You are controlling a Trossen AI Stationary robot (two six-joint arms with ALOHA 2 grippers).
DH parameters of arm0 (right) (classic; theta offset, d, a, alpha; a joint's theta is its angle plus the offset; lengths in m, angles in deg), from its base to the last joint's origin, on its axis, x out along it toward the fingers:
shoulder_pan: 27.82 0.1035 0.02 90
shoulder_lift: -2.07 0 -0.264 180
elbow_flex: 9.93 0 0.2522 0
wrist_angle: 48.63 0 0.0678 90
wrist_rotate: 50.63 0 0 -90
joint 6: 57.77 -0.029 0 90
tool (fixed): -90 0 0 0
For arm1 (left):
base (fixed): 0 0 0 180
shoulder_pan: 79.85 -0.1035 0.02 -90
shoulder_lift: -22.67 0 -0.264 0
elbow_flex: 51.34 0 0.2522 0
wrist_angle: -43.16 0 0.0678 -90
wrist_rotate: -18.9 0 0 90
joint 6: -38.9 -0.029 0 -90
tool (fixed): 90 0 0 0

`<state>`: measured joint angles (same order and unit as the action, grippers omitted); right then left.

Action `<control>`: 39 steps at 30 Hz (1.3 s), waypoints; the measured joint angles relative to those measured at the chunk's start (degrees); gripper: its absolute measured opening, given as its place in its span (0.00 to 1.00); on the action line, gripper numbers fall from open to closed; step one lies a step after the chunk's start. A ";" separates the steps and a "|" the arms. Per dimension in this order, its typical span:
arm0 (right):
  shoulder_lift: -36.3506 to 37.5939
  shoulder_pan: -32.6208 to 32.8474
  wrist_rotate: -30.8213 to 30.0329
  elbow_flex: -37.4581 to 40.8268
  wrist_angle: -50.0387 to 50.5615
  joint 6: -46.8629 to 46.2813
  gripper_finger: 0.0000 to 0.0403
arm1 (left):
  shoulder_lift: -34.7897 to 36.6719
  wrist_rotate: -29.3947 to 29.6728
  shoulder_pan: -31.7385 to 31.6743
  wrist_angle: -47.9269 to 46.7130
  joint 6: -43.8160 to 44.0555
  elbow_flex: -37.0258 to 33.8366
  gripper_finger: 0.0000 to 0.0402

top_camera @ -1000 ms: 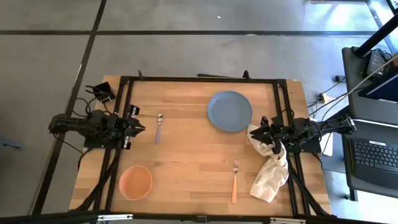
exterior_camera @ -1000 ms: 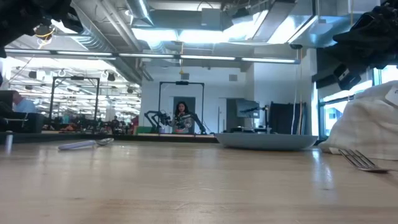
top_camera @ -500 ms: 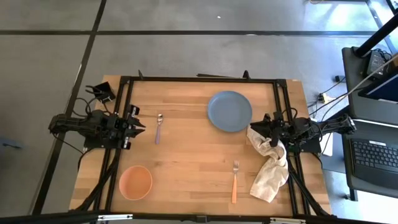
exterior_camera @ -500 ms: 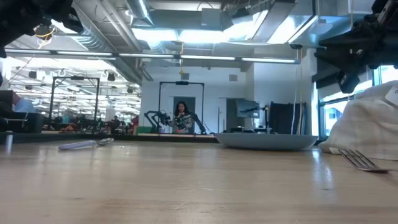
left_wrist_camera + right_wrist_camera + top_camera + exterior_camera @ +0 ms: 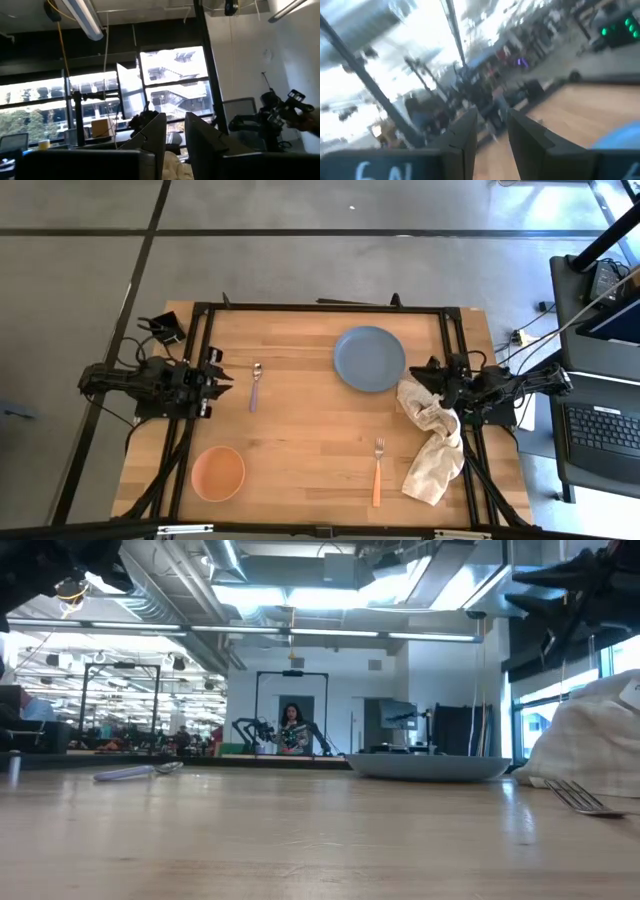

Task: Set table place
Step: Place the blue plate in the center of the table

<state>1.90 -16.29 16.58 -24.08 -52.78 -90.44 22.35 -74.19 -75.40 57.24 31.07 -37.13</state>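
Observation:
On the plank table point(image 5: 310, 430) lie the blue plate point(image 5: 369, 358) at the far right, the lilac-handled spoon point(image 5: 255, 386) at the left, the orange bowl point(image 5: 218, 473) at the near left and the orange-handled fork point(image 5: 377, 470) near the front. My left gripper point(image 5: 228, 374) hovers left of the spoon, fingers close together and empty. My right gripper point(image 5: 418, 370) is raised beside the plate's right rim, above the far end of the off-white cloth point(image 5: 435, 440), fingers close together point(image 5: 492, 112) and empty.
The off-white cloth lies crumpled along the table's right edge, from beside the plate to beside the fork. A black metal frame point(image 5: 320, 308) edges the table. A bench with a laptop point(image 5: 600, 430) stands right of the table. Bare planks lie in the middle.
My right gripper has risen from over the cloth's far end and gone a little toward the table's far edge, tipping up until it looks level into the room. The cloth has stayed where it lay.

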 joint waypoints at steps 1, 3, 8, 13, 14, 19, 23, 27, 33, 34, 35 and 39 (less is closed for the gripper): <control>0.00 -0.01 -0.10 0.02 -2.32 0.61 0.27 | 0.00 0.01 0.00 0.91 0.24 -0.01 0.16; 0.00 0.00 0.29 0.00 -7.29 3.54 0.27 | 0.02 0.00 0.00 3.52 2.50 -0.01 0.16; 0.00 0.00 0.73 -0.83 -22.11 12.27 0.27 | 0.02 0.00 0.00 9.91 5.76 0.01 0.13; -1.50 0.00 4.36 -8.62 -24.70 19.60 0.27 | 0.02 0.00 0.00 13.99 5.80 -0.01 0.11; -2.38 0.00 5.60 -10.74 -24.54 21.95 0.27 | 0.02 0.00 0.00 14.23 5.81 -0.01 0.10; -10.46 0.00 12.19 -24.43 -23.61 35.17 0.27 | 0.02 2.54 0.00 17.50 5.78 -0.01 0.08; -19.30 0.02 16.40 -37.53 -12.81 41.97 0.27 | 0.02 4.08 0.00 19.65 4.54 -0.01 0.07; -27.54 0.02 8.87 -49.82 7.75 37.02 0.27 | 0.02 3.89 0.00 23.39 7.49 0.19 0.05; -39.14 0.00 -1.85 -60.17 35.72 23.57 0.27 | 0.02 9.01 0.01 24.07 7.27 3.62 0.01; -40.73 0.00 -1.89 -60.75 39.28 22.36 0.27 | 0.02 8.98 0.01 23.76 7.26 3.92 0.01; -42.26 0.02 -1.94 -60.92 42.00 21.80 0.27 | 0.01 8.89 0.01 23.60 7.25 4.23 0.00; -48.63 -0.02 -2.08 -59.92 48.24 20.86 0.27 | 0.01 8.85 0.00 23.62 7.28 5.97 0.01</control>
<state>-46.73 -16.31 14.50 -84.00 -4.54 -69.58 22.36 -65.34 -75.40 80.87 38.35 -31.15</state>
